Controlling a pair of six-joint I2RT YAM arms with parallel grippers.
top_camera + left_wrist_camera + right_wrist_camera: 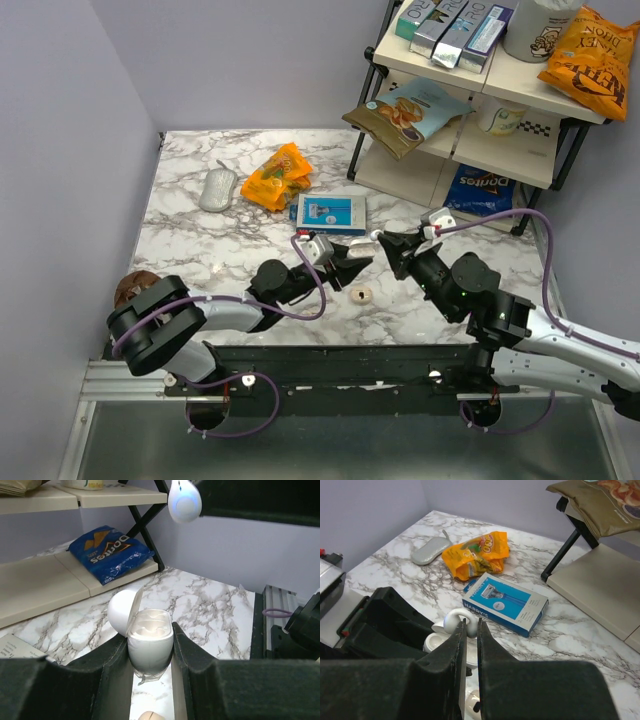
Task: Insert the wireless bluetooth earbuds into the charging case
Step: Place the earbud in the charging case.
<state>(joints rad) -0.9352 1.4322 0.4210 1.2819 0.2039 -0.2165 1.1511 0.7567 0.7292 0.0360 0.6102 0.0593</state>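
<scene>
The left gripper (350,262) clamps the charging case (150,647) with its lid (121,612) flipped back, so the open wells face the right gripper (386,243). That one is pinched narrowly on one earbud (184,502) just beyond the case, probably lining up for insertion. A beige object with a dark hole lies on the marble bench (200,255) just nearer. Lilac walls (250,60) enclose the bench, and a snack shelf (480,150) stands far right.

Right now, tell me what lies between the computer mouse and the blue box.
The orange snack bag lies between mouse and blue box, clearest in the top external view.
</scene>
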